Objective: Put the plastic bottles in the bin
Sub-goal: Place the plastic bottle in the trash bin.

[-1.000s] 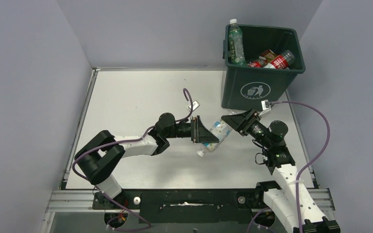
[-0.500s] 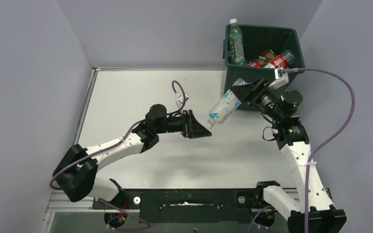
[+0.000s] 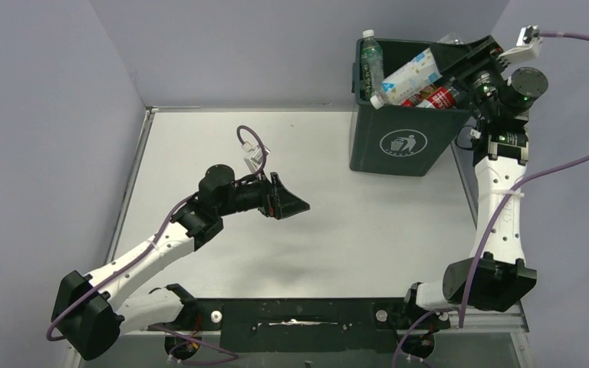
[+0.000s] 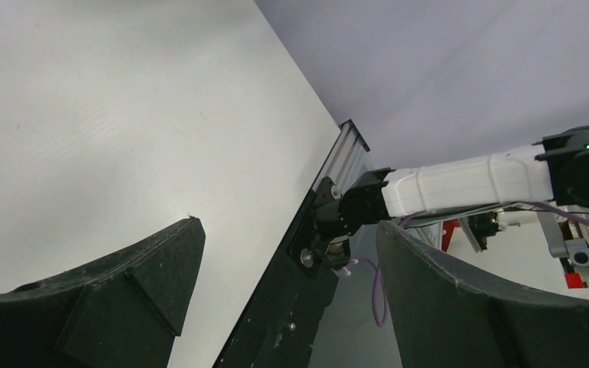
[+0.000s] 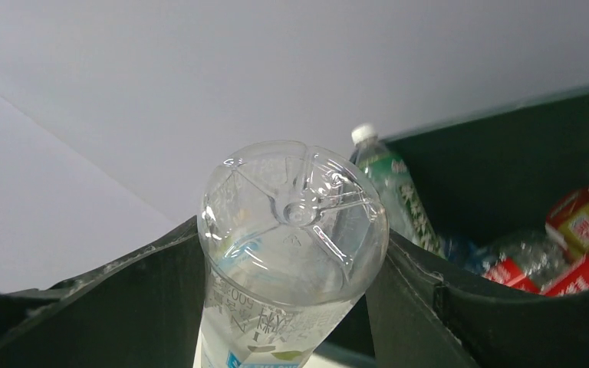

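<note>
My right gripper (image 3: 460, 65) is shut on a clear plastic bottle (image 3: 410, 73) with a white and blue label. It holds the bottle tilted, cap end down, over the open top of the dark green bin (image 3: 403, 149). In the right wrist view the bottle (image 5: 295, 230) fills the gap between the fingers, its base towards the camera. Inside the bin, a green-labelled bottle (image 3: 370, 65) leans in the left corner and red-labelled bottles (image 3: 429, 98) lie beside it. My left gripper (image 3: 287, 205) hangs open and empty over the middle of the table; its wrist view shows nothing between the fingers (image 4: 123, 291).
The bin stands at the table's far right corner, close to the grey back and right walls. Purple cables loop off both wrists. The left wrist view shows the table's black front rail (image 4: 307, 261) and the right arm's white base link (image 4: 460, 184).
The left gripper let go of the bottle, opened and drew back to the left. The right arm carried the bottle up from the table to above the bin.
</note>
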Controlling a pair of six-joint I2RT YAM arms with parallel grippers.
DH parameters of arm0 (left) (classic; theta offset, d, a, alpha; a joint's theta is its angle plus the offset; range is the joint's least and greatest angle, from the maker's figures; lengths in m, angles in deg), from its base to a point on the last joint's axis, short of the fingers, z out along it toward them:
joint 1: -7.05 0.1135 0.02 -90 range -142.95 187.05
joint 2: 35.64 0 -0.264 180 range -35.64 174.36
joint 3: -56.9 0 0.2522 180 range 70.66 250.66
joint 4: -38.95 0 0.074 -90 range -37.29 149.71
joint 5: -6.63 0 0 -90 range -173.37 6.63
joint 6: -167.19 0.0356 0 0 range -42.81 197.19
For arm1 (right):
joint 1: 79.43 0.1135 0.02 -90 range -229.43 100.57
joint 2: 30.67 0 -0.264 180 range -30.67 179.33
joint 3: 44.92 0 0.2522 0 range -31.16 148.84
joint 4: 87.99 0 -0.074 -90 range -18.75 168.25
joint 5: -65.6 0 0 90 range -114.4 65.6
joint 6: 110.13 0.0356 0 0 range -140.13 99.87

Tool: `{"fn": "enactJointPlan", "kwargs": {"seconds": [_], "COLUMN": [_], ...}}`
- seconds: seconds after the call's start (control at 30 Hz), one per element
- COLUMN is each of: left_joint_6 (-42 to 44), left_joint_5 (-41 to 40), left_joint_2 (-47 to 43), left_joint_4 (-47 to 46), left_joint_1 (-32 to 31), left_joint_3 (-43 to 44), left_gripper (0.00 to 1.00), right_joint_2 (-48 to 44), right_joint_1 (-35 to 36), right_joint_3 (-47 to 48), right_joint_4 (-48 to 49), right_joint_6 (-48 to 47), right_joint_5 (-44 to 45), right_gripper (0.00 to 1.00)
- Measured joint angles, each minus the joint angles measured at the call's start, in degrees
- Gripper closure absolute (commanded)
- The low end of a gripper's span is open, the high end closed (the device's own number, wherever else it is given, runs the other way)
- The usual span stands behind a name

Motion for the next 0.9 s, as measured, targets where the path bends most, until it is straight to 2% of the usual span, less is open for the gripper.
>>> {"fn": "enactJointPlan", "kwargs": {"seconds": [0.13, 0.27, 0.3, 0.4, 0.47, 0.57, 0.63, 0.8, 0.9], "left_joint_6": [0.7, 1.3, 1.5, 2.1, 2.4, 2.9, 3.3, 4.4, 5.7], "left_joint_5": [-0.5, -0.8, -0.9, -1.1, -1.2, -1.6, -1.8, -3.3, -5.2], "left_joint_2": [-1.0, -2.1, -2.4, -3.1, -3.3, -3.3, -3.3, -3.3, -3.1], "left_joint_4": [2.4, 4.2, 4.4, 4.6, 5.0, 5.9, 6.5, 7.8, 9.5], "left_joint_1": [0.4, 0.8, 0.8, 1.0, 1.1, 1.3, 1.4, 1.5, 1.5], "left_joint_3": [-1.2, -1.4, -1.4, -1.4, -1.4, -1.4, -1.4, -1.4, -1.1], "left_gripper": [0.17, 0.16, 0.16, 0.16, 0.16, 0.16, 0.15, 0.15, 0.15], "right_joint_2": [4.3, 8.4, 9.2, 13.1, 16.6, 22.3, 23.6, 21.3, 15.6], "right_joint_1": [-2.0, -4.2, -4.7, -5.6, -6.0, -6.1, -6.1, -6.1, -6.1], "right_joint_3": [5.9, 8.6, 9.0, 11.3, 15.0, 23.1, 25.2, 24.2, 18.1], "right_joint_4": [2.8, 4.1, 4.0, 3.2, 1.1, -3.5, -5.9, -10.0, -10.6], "right_joint_6": [0.8, 0.6, 0.4, -0.9, -2.1, -4.2, -5.5, -7.8, -9.5], "right_joint_5": [0.2, 0.6, 0.7, 1.3, 1.7, 1.6, 1.5, 1.3, 1.3], "right_gripper": [0.41, 0.35, 0.31, 0.08, 0.01, 0.02, 0.02, 0.02, 0.02]}}
